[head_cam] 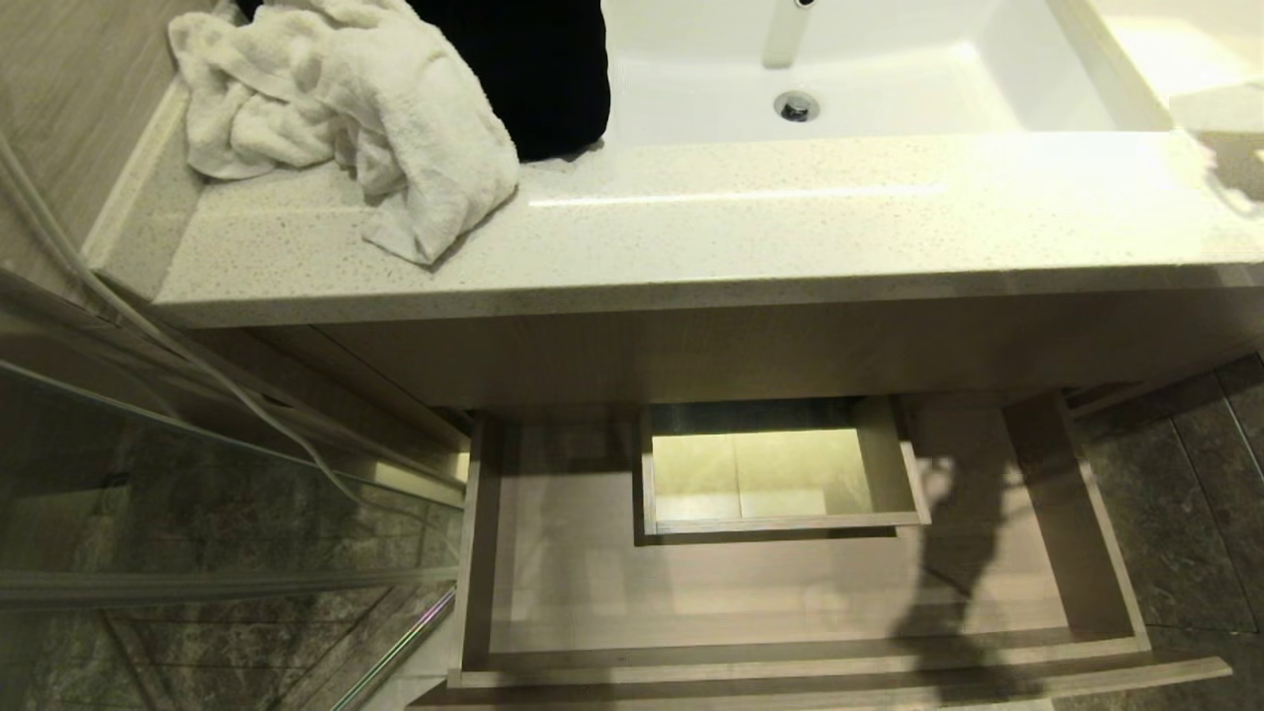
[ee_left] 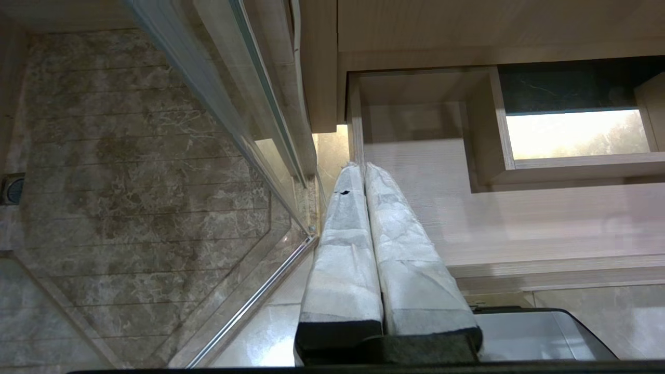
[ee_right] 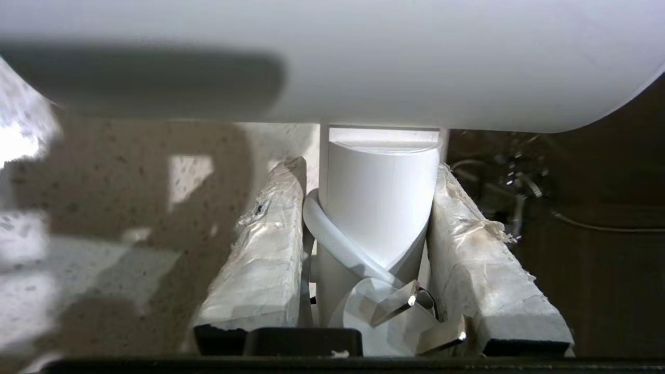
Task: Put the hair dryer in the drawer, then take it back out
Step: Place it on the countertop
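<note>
Right wrist view: my right gripper (ee_right: 370, 208) is clenched on the small white hair dryer's (ee_right: 379, 208) handle. The wide light wood-grain drawer (head_cam: 770, 592) stands open; my left gripper (ee_left: 361, 171), fingers pressed together, hangs beside its corner.

The left gripper (ee_left: 363, 169) hangs with its wrapped fingers (ee_left: 343, 249) pressed together, tips over the near corner of the open drawer (ee_left: 519, 223). Beside the drawer, a glass shower panel (ee_left: 249, 119) stands over marble floor (ee_left: 130, 182).
</note>
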`<state>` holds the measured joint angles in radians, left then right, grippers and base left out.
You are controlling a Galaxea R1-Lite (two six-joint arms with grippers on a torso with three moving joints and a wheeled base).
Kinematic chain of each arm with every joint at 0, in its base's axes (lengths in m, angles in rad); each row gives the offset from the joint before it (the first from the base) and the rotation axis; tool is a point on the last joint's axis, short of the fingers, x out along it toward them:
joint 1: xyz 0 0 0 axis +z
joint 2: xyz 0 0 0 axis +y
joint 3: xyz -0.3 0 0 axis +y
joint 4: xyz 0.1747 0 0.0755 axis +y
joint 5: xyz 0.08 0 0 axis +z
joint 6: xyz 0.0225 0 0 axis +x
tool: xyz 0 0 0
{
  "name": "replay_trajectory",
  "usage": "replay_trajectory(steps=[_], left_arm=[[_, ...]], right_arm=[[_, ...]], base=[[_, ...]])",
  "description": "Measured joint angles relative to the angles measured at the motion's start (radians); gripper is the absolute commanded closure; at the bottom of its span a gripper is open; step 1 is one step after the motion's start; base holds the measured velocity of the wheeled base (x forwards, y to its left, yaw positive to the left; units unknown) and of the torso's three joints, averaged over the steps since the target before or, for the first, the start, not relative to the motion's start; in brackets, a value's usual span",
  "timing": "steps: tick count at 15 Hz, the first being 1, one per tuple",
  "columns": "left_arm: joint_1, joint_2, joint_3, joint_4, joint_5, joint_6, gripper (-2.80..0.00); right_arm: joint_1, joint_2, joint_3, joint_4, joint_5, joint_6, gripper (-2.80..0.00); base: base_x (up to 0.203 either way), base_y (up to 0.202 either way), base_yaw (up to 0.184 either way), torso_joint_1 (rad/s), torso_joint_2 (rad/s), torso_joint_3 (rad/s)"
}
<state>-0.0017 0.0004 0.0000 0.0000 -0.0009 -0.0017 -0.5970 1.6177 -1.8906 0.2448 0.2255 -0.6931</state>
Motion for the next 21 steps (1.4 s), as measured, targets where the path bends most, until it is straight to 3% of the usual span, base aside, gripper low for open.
replay_trajectory(steps=[4, 5, 12, 16, 19, 20, 21], left_arm=[[0.000, 0.000, 0.000, 0.000, 0.000, 0.000, 0.00], [0.000, 0.000, 0.000, 0.000, 0.000, 0.001, 0.00], [0.000, 0.000, 0.000, 0.000, 0.000, 0.000, 0.00], [0.000, 0.000, 0.000, 0.000, 0.000, 0.000, 0.00], [0.000, 0.000, 0.000, 0.000, 0.000, 0.001, 0.00], [0.000, 0.000, 0.000, 0.000, 0.001, 0.001, 0.00], [0.000, 0.000, 0.000, 0.000, 0.001, 0.000, 0.00]], right_arm=[[0.003, 0.129, -0.016, 0.044, 0.002, -0.026, 0.00], [0.005, 0.149, -0.018, 0.037, 0.003, -0.022, -2.80], [0.010, 0.138, -0.011, -0.028, 0.011, -0.022, -2.80], [0.004, 0.014, 0.029, -0.120, 0.122, -0.023, -2.80], [-0.001, -0.103, 0.146, -0.152, 0.131, -0.001, -2.80], [-0.007, -0.149, 0.200, -0.147, 0.134, 0.017, 0.00], [-0.012, -0.194, 0.249, -0.141, 0.139, 0.048, 0.00]], base=[[0.000, 0.000, 0.000, 0.000, 0.00, 0.000], [0.000, 0.000, 0.000, 0.000, 0.00, 0.000], [0.000, 0.000, 0.000, 0.000, 0.00, 0.000], [0.000, 0.000, 0.000, 0.000, 0.00, 0.000], [0.000, 0.000, 0.000, 0.000, 0.00, 0.000], [0.000, 0.000, 0.000, 0.000, 0.00, 0.000], [0.000, 0.000, 0.000, 0.000, 0.00, 0.000]])
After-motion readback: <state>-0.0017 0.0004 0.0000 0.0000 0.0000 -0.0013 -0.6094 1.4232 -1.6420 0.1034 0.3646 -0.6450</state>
